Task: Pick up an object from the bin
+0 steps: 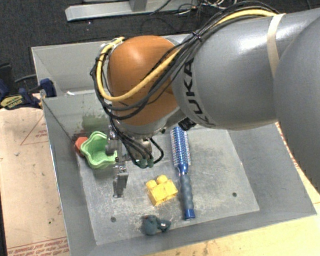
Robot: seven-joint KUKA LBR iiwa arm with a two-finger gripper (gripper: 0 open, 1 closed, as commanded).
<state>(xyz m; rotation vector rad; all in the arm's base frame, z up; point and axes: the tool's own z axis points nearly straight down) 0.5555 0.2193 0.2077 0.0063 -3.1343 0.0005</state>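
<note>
My gripper (120, 182) hangs below the orange wrist cover, low over the bin floor in the left middle of the bin. A green flower-shaped cup (97, 149) lies just to its upper left, close beside it. A red thing (81, 144) peeks out behind the cup's left side. A yellow toy brick (161, 190) lies on the floor a little to the gripper's right. I see nothing held in the gripper.
A blue brush (182, 168) with a ribbed head lies lengthwise right of the brick. A small grey-blue thing (154, 226) sits near the front wall. The arm and its orange cover hide the bin's back middle.
</note>
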